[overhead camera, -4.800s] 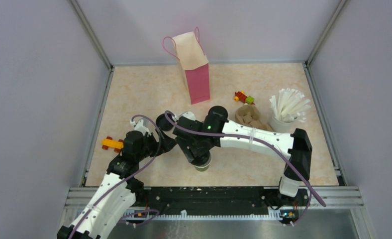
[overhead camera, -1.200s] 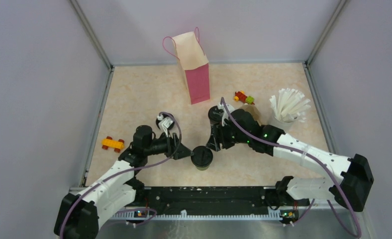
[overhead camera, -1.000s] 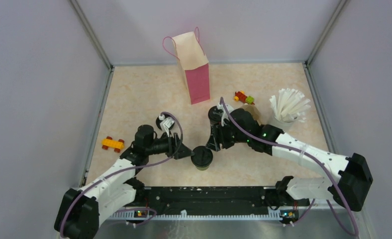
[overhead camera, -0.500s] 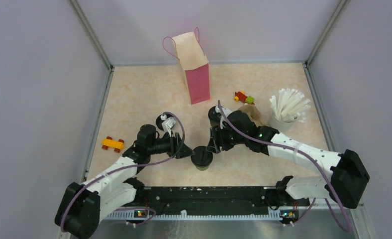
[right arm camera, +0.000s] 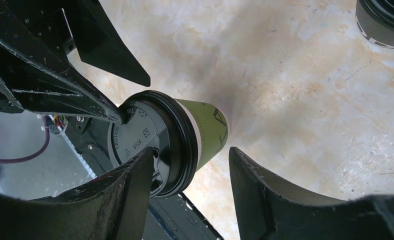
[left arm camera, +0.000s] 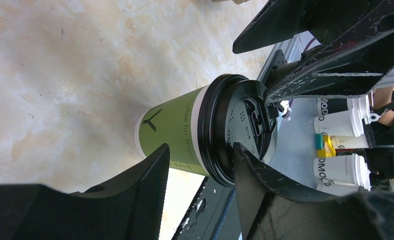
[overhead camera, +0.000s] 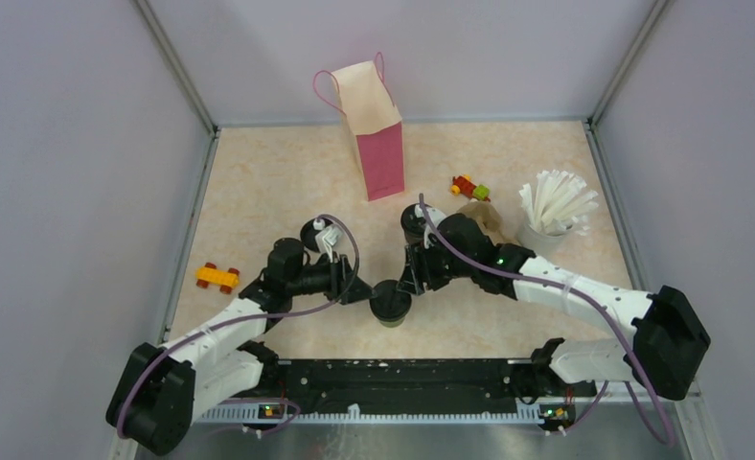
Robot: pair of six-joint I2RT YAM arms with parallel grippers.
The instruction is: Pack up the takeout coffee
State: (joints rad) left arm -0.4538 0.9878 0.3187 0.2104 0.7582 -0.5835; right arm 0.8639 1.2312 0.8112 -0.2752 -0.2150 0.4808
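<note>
A green paper cup with a black lid stands upright near the table's front edge, between both grippers. My left gripper is open, with one finger by the green wall and the other at the lid's rim. My right gripper is open, with one finger over the lid and the other clear of the cup's side. The gripper midpoints are here in the left wrist view and the right wrist view. Two black-lidded takeout coffee cups stand behind: one on the left, and one at the middle, which also shows in the right wrist view.
A pink paper bag stands open at the back. The brown pulp carrier and the cup of white straws are at the right. Toy bricks lie at the left and behind the carrier. The black rail runs just in front of the green cup.
The right arm has drawn back from over the green cup and swung right. The left gripper has come in to the cup from the left and crept closer in the last second.
</note>
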